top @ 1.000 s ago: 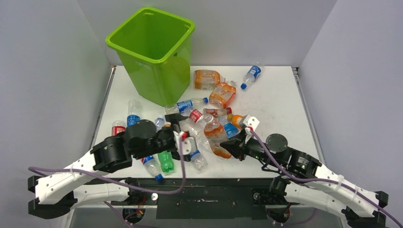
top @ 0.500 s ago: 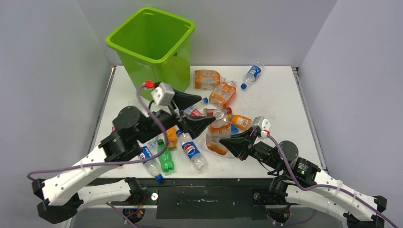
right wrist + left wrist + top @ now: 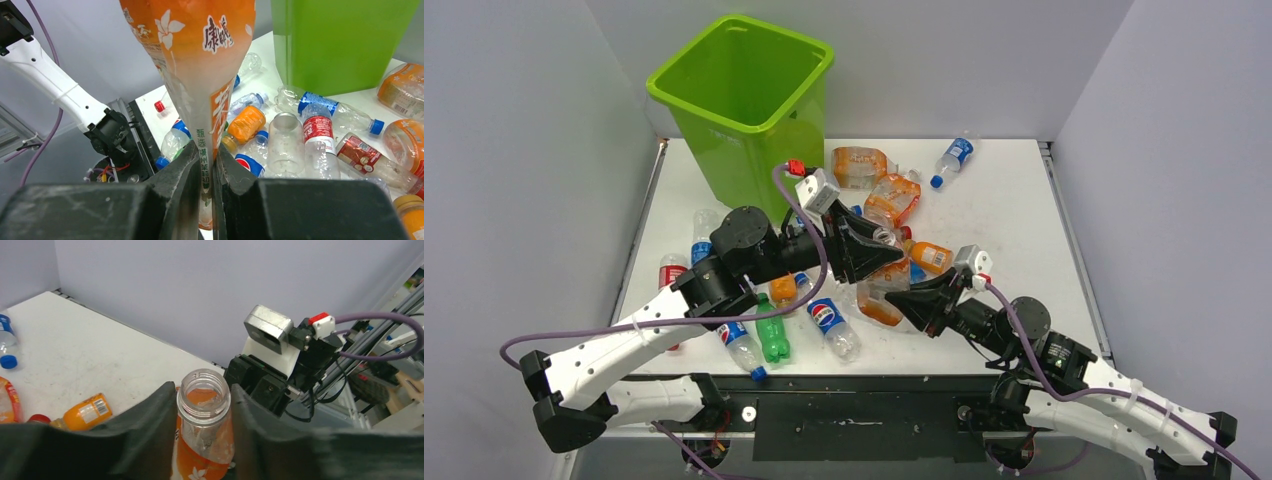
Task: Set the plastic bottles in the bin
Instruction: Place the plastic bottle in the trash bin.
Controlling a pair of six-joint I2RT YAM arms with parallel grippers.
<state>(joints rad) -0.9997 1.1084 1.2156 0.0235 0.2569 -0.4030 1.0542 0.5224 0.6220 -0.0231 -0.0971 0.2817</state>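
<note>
The right gripper (image 3: 209, 155) pinches the flattened base of an orange bottle (image 3: 195, 60); the left gripper (image 3: 204, 405) closes narrowly on its open neck; other plastic bottles (image 3: 829, 320) lie scattered on the table (image 3: 1004, 220); the bin (image 3: 754, 150) shows none inside; nearly all is left

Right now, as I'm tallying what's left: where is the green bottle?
Top view: the green bottle lies near the table's front edge, left of centre, just left of a Pepsi bottle.
</note>
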